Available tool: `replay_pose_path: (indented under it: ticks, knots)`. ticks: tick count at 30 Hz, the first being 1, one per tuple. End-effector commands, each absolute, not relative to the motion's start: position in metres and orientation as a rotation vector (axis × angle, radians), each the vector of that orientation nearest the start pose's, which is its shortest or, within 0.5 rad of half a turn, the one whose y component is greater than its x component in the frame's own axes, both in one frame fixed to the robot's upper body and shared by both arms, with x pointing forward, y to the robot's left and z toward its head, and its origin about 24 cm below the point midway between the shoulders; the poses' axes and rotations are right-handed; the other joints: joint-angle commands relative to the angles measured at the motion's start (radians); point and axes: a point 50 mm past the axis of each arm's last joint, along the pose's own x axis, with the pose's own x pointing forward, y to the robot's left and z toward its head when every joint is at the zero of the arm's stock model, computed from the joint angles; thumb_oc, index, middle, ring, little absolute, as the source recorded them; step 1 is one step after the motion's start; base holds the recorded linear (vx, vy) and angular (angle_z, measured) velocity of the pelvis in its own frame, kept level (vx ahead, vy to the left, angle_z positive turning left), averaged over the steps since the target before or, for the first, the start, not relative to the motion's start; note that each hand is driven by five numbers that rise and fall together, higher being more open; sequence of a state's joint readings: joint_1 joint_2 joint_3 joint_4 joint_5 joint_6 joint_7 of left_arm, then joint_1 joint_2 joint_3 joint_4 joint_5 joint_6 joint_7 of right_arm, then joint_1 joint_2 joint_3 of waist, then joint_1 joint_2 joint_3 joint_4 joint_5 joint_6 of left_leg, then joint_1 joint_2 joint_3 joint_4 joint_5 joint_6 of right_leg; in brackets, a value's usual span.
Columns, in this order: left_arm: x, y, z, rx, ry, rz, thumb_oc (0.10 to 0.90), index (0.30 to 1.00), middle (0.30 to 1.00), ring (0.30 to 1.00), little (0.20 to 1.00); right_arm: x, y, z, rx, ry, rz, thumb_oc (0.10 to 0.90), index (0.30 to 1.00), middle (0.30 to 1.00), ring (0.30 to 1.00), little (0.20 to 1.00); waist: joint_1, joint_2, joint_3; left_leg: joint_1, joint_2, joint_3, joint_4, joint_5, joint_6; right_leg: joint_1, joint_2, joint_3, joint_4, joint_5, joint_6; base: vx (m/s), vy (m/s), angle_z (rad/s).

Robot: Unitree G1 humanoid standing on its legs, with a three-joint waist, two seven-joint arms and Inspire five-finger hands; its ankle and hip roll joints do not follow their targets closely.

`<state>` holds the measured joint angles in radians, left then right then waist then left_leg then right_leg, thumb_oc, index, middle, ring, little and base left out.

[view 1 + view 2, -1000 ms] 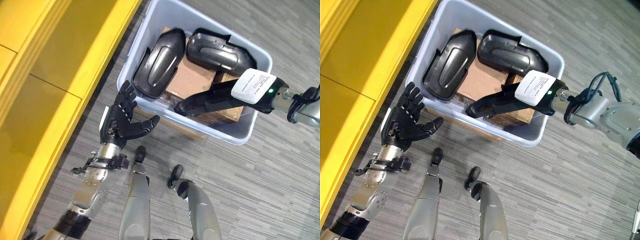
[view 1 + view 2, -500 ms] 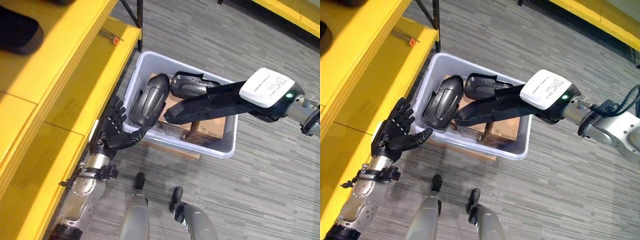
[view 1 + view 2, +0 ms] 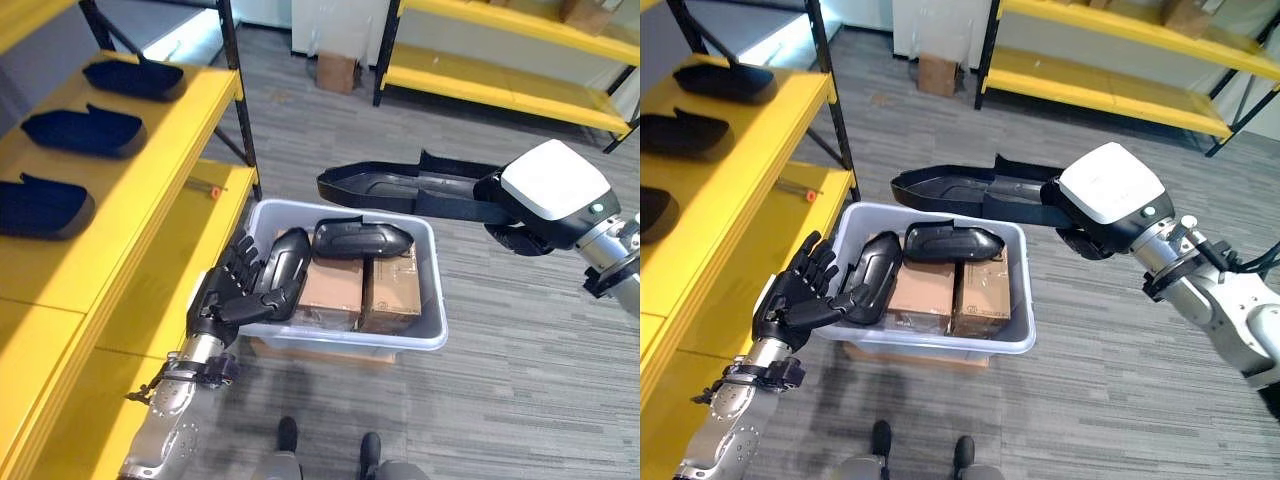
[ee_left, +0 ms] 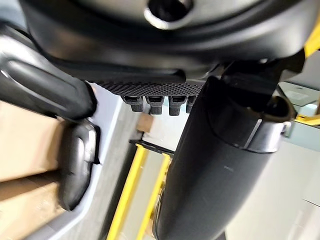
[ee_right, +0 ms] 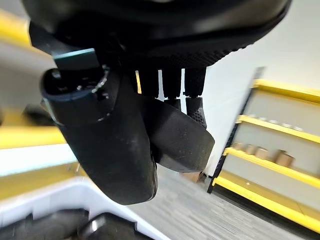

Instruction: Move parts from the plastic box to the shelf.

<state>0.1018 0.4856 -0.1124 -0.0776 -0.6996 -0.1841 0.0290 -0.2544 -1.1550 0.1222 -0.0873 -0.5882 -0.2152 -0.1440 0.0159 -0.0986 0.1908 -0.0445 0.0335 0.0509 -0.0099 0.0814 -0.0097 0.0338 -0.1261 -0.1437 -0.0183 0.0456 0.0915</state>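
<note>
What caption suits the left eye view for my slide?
Right hand lifts a long black plastic part above the grey plastic box beside yellow shelf.

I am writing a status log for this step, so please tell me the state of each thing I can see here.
Right hand: shut on a long black part, held level above the box.
Left hand: open, at the box's near left corner.
Plastic box: on a cardboard carton, open-topped.
Two black parts in the box: resting on cardboard cartons.
Shelf: three dark parts lying in a row.
</note>
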Motion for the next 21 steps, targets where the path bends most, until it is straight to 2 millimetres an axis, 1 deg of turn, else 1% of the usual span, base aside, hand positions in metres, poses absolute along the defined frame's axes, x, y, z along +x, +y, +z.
replay_pose_path:
  ticks: [1, 5, 6, 7, 9, 10, 12, 14, 17, 19, 20, 21]
  knots:
    - [0.233, 0.218, 0.085, -0.191, -0.215, -0.101, 0.900, 1.000, 1.000, 1.000, 1.000, 0.272, -0.256, 0.261, -1.596, -0.761, -0.195, 0.400, 0.300, 0.300, 0.300, 0.300, 0.024, -0.028, -0.146, -0.006, 0.072, -0.041, -0.041, -0.032, -0.013, 0.020, -0.047, -0.015, 0.045, -0.058, 0.074, 0.00, 0.000, 0.00]
    - [0.234, 0.216, 0.084, -0.205, -0.213, -0.088, 0.900, 1.000, 1.000, 1.000, 1.000, 0.279, -0.248, 0.256, -1.506, -0.778, -0.212, 0.400, 0.300, 0.300, 0.300, 0.300, 0.026, -0.015, -0.159, 0.014, 0.077, -0.036, -0.035, -0.039, -0.010, 0.031, -0.045, -0.004, 0.055, -0.072, 0.070, 0.00, -0.011, -0.02]
    - [0.235, 0.215, 0.085, -0.211, -0.222, -0.080, 0.900, 1.000, 1.000, 1.000, 1.000, 0.284, -0.241, 0.255, -1.456, -0.801, -0.218, 0.400, 0.300, 0.300, 0.300, 0.300, 0.029, -0.008, -0.160, 0.019, 0.080, -0.035, -0.027, -0.044, -0.010, 0.033, -0.041, 0.001, 0.072, -0.086, 0.065, -0.02, -0.032, -0.05]
    - [0.234, 0.215, 0.085, -0.211, -0.222, -0.078, 0.900, 1.000, 1.000, 1.000, 1.000, 0.284, -0.240, 0.255, -1.455, -0.802, -0.218, 0.400, 0.300, 0.300, 0.300, 0.300, 0.028, -0.009, -0.159, 0.020, 0.080, -0.035, -0.025, -0.045, -0.010, 0.032, -0.041, 0.002, 0.074, -0.088, 0.064, -0.03, -0.054, -0.09]
    - [0.234, 0.215, 0.082, -0.231, -0.217, -0.059, 0.900, 1.000, 1.000, 1.000, 1.000, 0.288, -0.230, 0.255, -1.391, -0.830, -0.214, 0.400, 0.300, 0.300, 0.300, 0.300, 0.037, -0.002, -0.156, 0.028, 0.087, -0.041, -0.012, -0.046, -0.011, 0.039, -0.033, 0.004, 0.094, -0.109, 0.054, -0.03, -0.056, -0.11]
    - [0.234, 0.215, 0.082, -0.230, -0.218, -0.058, 0.900, 1.000, 1.000, 1.000, 1.000, 0.289, -0.230, 0.255, -1.391, -0.831, -0.213, 0.400, 0.300, 0.300, 0.300, 0.300, 0.036, -0.002, -0.155, 0.029, 0.087, -0.041, -0.012, -0.047, -0.012, 0.040, -0.033, 0.004, 0.095, -0.110, 0.053, -0.03, -0.090, -0.07]
    - [0.232, 0.215, 0.080, -0.232, -0.209, -0.051, 0.900, 1.000, 1.000, 1.000, 1.000, 0.290, -0.222, 0.256, -1.366, -0.855, -0.199, 0.400, 0.300, 0.300, 0.300, 0.300, 0.049, 0.003, -0.152, 0.027, 0.100, -0.050, -0.011, -0.032, -0.022, 0.049, -0.016, -0.003, 0.102, -0.132, 0.041, -0.04, -0.125, -0.01]
    - [0.229, 0.217, 0.079, -0.237, -0.205, -0.040, 0.900, 1.000, 1.000, 1.000, 1.000, 0.289, -0.220, 0.257, -1.348, -0.873, -0.196, 0.400, 0.300, 0.300, 0.300, 0.300, 0.056, 0.008, -0.143, 0.016, 0.114, -0.062, -0.009, -0.013, -0.034, 0.049, 0.002, -0.013, 0.111, -0.150, 0.026, -0.06, -0.140, 0.08]
    - [0.225, 0.219, 0.074, -0.249, -0.191, -0.019, 0.900, 1.000, 1.000, 1.000, 1.000, 0.288, -0.212, 0.260, -1.307, -0.920, -0.189, 0.400, 0.300, 0.300, 0.300, 0.300, 0.082, 0.019, -0.106, -0.018, 0.149, -0.095, 0.015, 0.026, -0.058, 0.037, 0.045, -0.039, 0.148, -0.189, -0.009, -0.10, -0.186, 0.23]
    - [0.225, 0.219, 0.075, -0.250, -0.192, -0.018, 0.900, 1.000, 1.000, 1.000, 1.000, 0.288, -0.212, 0.260, -1.307, -0.921, -0.189, 0.400, 0.300, 0.300, 0.300, 0.300, 0.078, 0.020, -0.105, -0.020, 0.152, -0.100, 0.017, 0.026, -0.061, 0.036, 0.047, -0.043, 0.152, -0.191, -0.012, -0.07, -0.109, 0.23]
    - [0.221, 0.221, 0.069, -0.257, -0.174, 0.001, 0.900, 1.000, 1.000, 1.000, 1.000, 0.288, -0.208, 0.260, -1.279, -0.938, -0.183, 0.400, 0.300, 0.300, 0.300, 0.300, 0.093, 0.028, -0.078, -0.036, 0.166, -0.124, 0.026, 0.050, -0.072, 0.033, 0.069, -0.063, 0.166, -0.206, -0.029, -0.13, -0.191, 0.30]
    - [0.220, 0.222, 0.068, -0.263, -0.172, 0.014, 0.900, 1.000, 1.000, 1.000, 1.000, 0.287, -0.206, 0.262, -1.267, -0.952, -0.175, 0.400, 0.300, 0.300, 0.300, 0.300, 0.106, 0.032, -0.064, -0.048, 0.169, -0.137, 0.028, 0.066, -0.077, 0.032, 0.075, -0.072, 0.168, -0.210, -0.036, -0.24, -0.323, 0.50]
